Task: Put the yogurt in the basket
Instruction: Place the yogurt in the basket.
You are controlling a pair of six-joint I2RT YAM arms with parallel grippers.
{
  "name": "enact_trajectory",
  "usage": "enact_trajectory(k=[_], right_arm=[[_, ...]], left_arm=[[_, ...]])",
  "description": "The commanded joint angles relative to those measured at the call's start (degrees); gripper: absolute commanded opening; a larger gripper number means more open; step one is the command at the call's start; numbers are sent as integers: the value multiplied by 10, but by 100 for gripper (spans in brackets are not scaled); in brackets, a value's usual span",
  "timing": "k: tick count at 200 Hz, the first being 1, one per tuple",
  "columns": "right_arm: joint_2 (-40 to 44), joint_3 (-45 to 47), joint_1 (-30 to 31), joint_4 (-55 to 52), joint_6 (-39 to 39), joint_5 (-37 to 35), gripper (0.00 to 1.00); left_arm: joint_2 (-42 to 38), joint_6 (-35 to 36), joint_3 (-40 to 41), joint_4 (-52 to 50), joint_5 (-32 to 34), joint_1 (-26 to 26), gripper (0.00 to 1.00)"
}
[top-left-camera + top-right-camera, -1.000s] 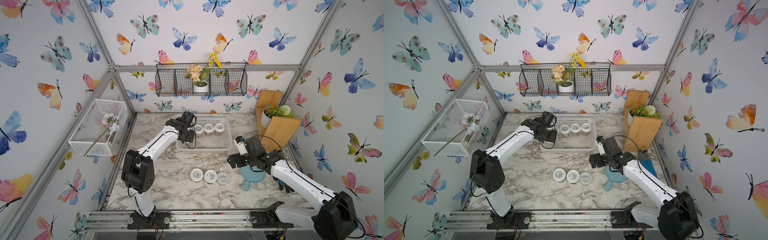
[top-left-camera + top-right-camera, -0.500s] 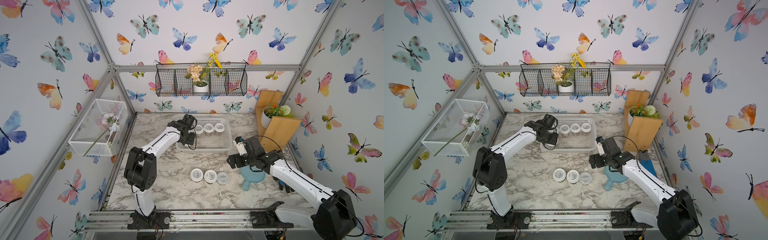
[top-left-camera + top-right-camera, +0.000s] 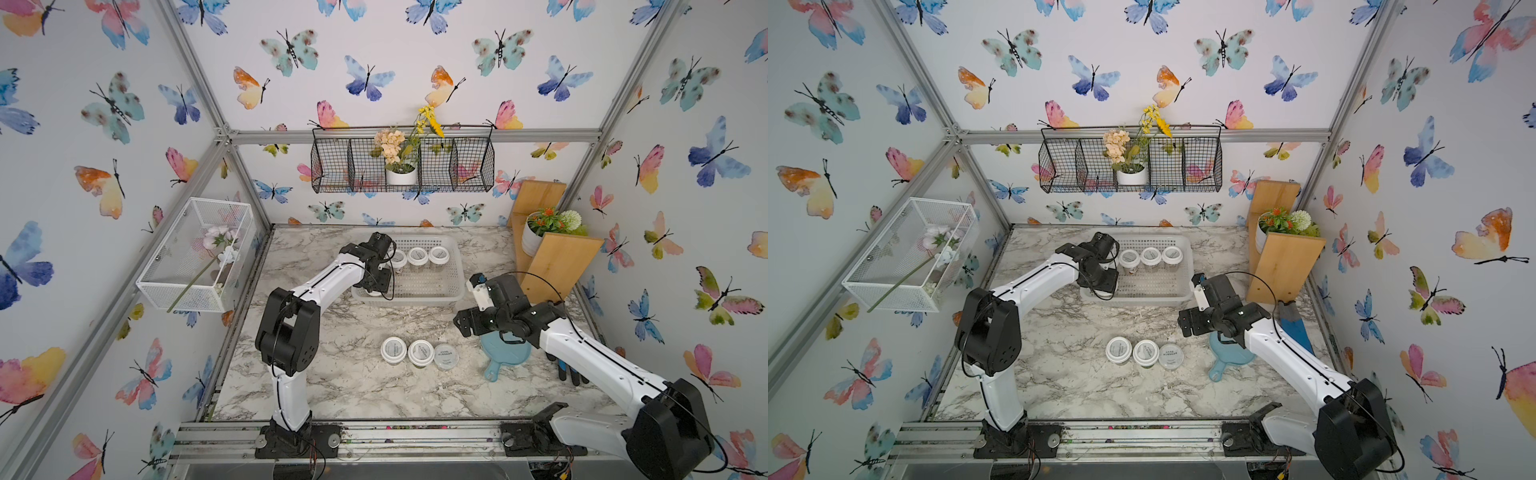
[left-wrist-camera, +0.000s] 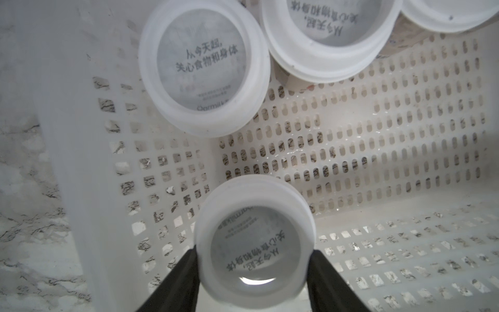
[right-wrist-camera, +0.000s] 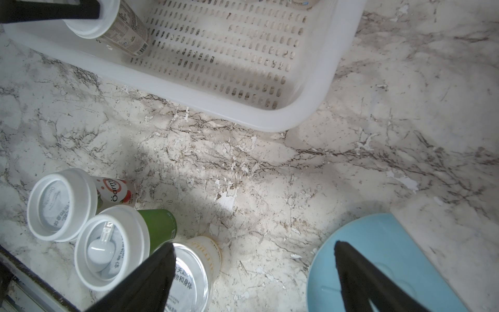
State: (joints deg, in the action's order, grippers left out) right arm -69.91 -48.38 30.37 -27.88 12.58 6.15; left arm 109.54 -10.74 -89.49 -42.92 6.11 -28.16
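The white perforated basket (image 3: 415, 298) (image 3: 1142, 300) stands at the back of the marble table. My left gripper (image 3: 376, 286) (image 4: 253, 270) is shut on one yogurt jar (image 4: 253, 243) (image 5: 118, 29), low inside the basket's front left corner. Three yogurt jars (image 3: 417, 255) (image 3: 1150, 255) line the basket's back wall. Three more yogurt jars (image 3: 420, 352) (image 3: 1145, 352) (image 5: 108, 245) stand in a row on the table in front. My right gripper (image 3: 467, 326) (image 5: 253, 247) hangs open above the table, right of that row, with nothing between its fingers.
A round blue board (image 3: 505, 353) (image 5: 378, 264) lies under my right arm. A wooden shelf with a potted plant (image 3: 552, 257) stands at the back right. A white wire-mesh box (image 3: 195, 257) hangs on the left wall, a black wire basket (image 3: 403, 166) on the back wall.
My left gripper has carried its jar from the basket's back left toward the front left corner and lower. The right arm has barely moved.
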Motion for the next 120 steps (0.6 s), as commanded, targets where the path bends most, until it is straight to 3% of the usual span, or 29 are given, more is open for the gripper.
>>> enact_trajectory(k=[1,28,120], right_arm=[[-1,-5,4,-9,2,-8,95],[-2,-5,5,-9,1,-7,95],[-6,-7,7,-12,2,-10,98]], left_arm=[[11,-4,-16,-6,-12,4,62],[17,-5,-17,-5,-11,5,65],[-11,-9,-19,-7,15,5,91]])
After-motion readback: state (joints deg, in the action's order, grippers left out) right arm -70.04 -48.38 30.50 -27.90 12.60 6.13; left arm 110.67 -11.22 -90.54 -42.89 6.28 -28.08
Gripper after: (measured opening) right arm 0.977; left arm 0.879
